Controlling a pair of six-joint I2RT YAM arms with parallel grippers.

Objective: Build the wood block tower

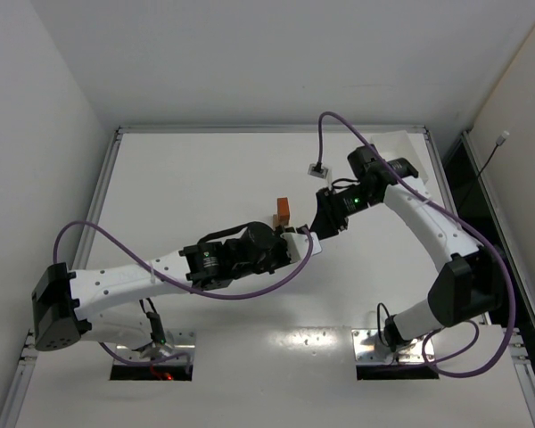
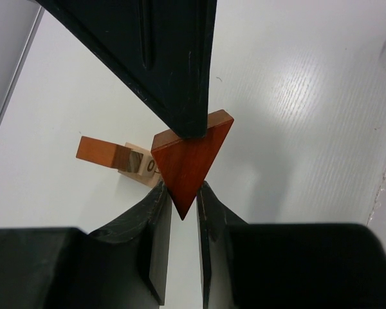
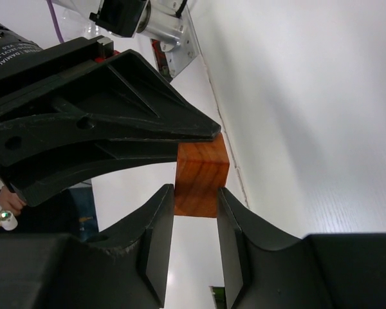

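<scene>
A reddish-brown triangular wedge (image 2: 190, 154) hangs above the table, its point pinched between my left gripper (image 2: 183, 196) fingers. My right gripper (image 3: 196, 199) meets it from the other side, its jaws still part open around the wedge. In the top view the two grippers, left (image 1: 301, 239) and right (image 1: 319, 227), come together mid-table, hiding the wedge. Behind them a reddish-brown block (image 1: 283, 209) sits on tan wood blocks (image 2: 140, 168), seen to the left of the wedge in the left wrist view. No upright tower shows clearly.
A small white connector (image 1: 318, 168) on a purple cable lies behind the right gripper. A white sheet or box (image 1: 401, 141) sits at the back right corner. Walls close off the table (image 1: 205, 169) on the left, back and right.
</scene>
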